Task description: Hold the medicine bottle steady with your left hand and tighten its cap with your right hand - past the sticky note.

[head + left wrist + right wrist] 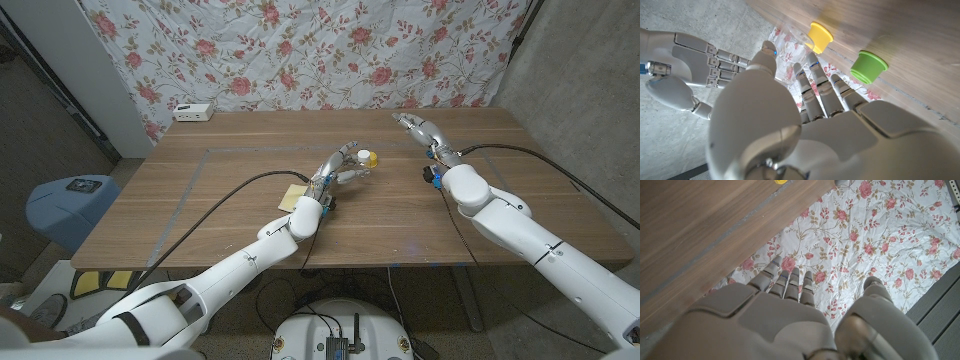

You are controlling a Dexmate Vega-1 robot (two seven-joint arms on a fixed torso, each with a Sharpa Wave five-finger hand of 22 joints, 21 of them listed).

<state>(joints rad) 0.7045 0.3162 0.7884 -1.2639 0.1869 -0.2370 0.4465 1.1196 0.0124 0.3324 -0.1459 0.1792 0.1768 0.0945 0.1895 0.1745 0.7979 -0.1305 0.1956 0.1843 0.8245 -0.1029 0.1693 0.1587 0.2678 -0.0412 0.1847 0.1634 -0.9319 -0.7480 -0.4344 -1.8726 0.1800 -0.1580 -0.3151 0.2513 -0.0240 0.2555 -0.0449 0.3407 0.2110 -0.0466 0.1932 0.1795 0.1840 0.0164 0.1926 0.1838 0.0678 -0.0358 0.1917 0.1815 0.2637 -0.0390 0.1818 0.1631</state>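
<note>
— How's the light?
— Even and soft overhead; the table (pixel 200 200) shows faint shadows and no glare.
— Sharpness?
— Head view is crisp; the left wrist view blurs the clear bottle (pixel 790 45).

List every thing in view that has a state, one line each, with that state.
medicine bottle: between the left hand's thumb and fingers; grip unclear.
yellow cap: by the bottle; whether it is on it, and how tightly, cannot be told.
left hand: fingers extended about the bottle.
right hand: holds nothing, fingers apart, away from the bottle.
sticky note: flat on the table, by the left wrist.
green cap: on the table, untouched.
</note>
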